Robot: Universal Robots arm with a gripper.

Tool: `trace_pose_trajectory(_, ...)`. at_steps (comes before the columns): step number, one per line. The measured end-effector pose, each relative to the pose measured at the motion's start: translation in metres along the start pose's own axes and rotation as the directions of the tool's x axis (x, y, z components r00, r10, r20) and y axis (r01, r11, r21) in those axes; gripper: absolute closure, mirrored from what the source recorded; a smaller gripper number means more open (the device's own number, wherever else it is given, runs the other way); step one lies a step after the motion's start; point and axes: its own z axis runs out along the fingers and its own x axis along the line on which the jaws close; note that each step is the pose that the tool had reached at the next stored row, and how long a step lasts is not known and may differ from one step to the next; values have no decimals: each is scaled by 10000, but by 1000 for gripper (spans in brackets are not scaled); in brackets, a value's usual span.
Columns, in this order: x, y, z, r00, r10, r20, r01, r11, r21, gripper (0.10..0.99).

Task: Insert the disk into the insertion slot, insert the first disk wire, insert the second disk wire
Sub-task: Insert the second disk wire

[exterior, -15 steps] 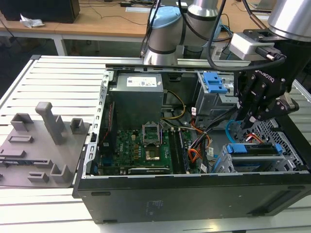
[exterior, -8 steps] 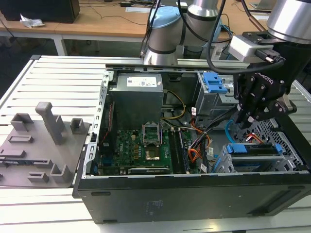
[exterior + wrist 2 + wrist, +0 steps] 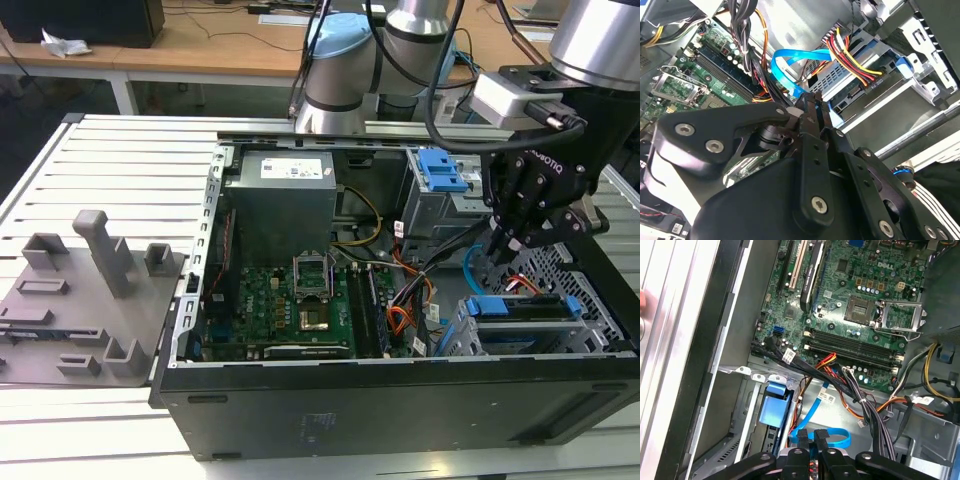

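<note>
Exterior view. The hand hangs inside the open computer case on the table, just above the insertion slot at the exterior view's right. The disk lies seated in that slot, its blue carrier edge showing. The taller grey cage with the blue latch stands behind. The motherboard fills the case floor.

Second wrist view. The fingers are closed, or nearly so, at the end of the second disk wire; whether the plug is firmly pinched cannot be told. The bundle of orange, red and black wires already runs to the rear of the disk. Judged risk: the thin cable may slip or twist in a narrow pinch, so the plug meets its socket skewed, and the hand may snag the neighbouring bundle.

First wrist view. The second disk wire loops just beyond the fingertips, beside the blue carrier. Its slack could catch on the black cable harness.
</note>
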Motion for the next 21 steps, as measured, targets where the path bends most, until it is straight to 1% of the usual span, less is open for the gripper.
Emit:
trace_pose_trajectory(1,19,5,0,10000,1,-4,-1,10000,-1,922)
trace_pose_trajectory(4,124,32,10,10000,1,-3,-1,10000,0,922)
trace_pose_trajectory(7,169,41,24,10000,0,-4,0,10000,0,922)
trace_pose_trajectory(12,183,20,115,10000,1,-3,-1,10000,-3,922)
trace_pose_trajectory(14,183,13,177,10000,0,-3,0,10000,-3,922)
trace_pose_trajectory(21,183,12,188,10000,29,-3,-29,10000,-6,922)
